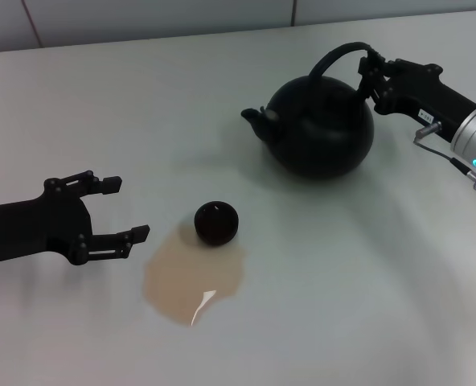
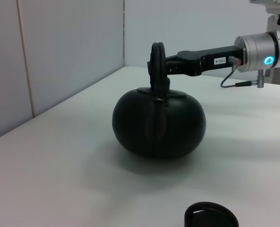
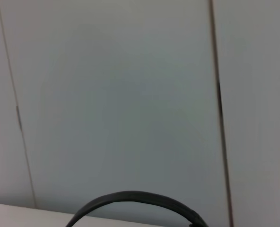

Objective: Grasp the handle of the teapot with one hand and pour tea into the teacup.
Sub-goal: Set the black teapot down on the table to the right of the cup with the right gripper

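Observation:
The black teapot (image 1: 318, 125) stands upright on the white table at the back right, spout towards my left. My right gripper (image 1: 372, 76) is shut on the right end of its arched handle (image 1: 338, 55). The left wrist view shows the teapot (image 2: 159, 124), the handle (image 2: 157, 56) edge-on and the right gripper (image 2: 167, 67) on it. The handle's arc shows in the right wrist view (image 3: 135, 197). The small black teacup (image 1: 216, 222) stands mid-table, with its rim in the left wrist view (image 2: 211, 217). Light brown tea (image 1: 191, 277) lies in a puddle beside it. My left gripper (image 1: 132, 209) is open and empty, left of the cup.
The table's back edge meets a pale panelled wall (image 1: 222, 16). A grey cable (image 1: 435, 141) loops under my right wrist.

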